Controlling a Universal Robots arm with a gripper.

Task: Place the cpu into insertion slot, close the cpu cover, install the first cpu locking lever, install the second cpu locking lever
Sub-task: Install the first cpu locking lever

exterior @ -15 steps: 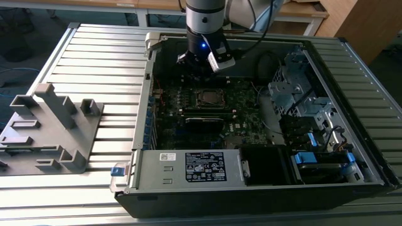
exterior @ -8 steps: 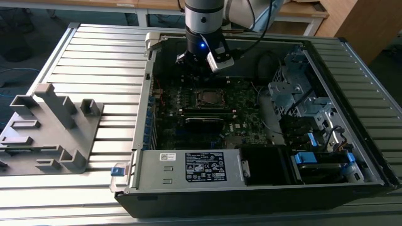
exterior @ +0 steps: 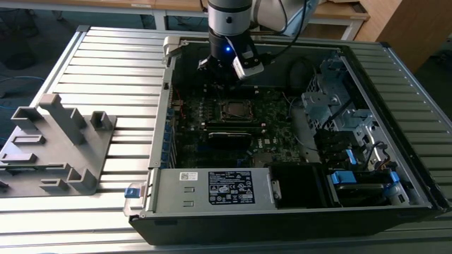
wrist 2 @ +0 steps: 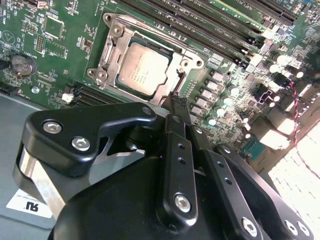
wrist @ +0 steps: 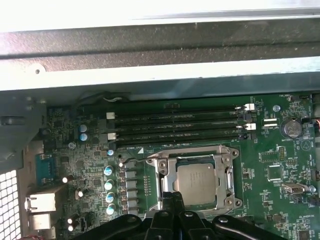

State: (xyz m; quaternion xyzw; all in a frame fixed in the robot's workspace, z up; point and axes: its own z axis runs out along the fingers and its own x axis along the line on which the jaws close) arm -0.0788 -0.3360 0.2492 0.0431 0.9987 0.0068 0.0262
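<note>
on ribbed grey worktop, found open computer case with motherboard exposed; logged grey fixture at the exterior view's left. saw arm reaching down into case. in both wrist views, found cpu seated in insertion slot, silver top up, cpu cover lying flat around it. recorded pincer pressed together, tip at slot's edge, just beside cpu cover; could not tell whether touching. noted long memory slots near slot.

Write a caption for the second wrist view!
Tool tip beside the cpu, seated under the closed cpu cover.
</note>
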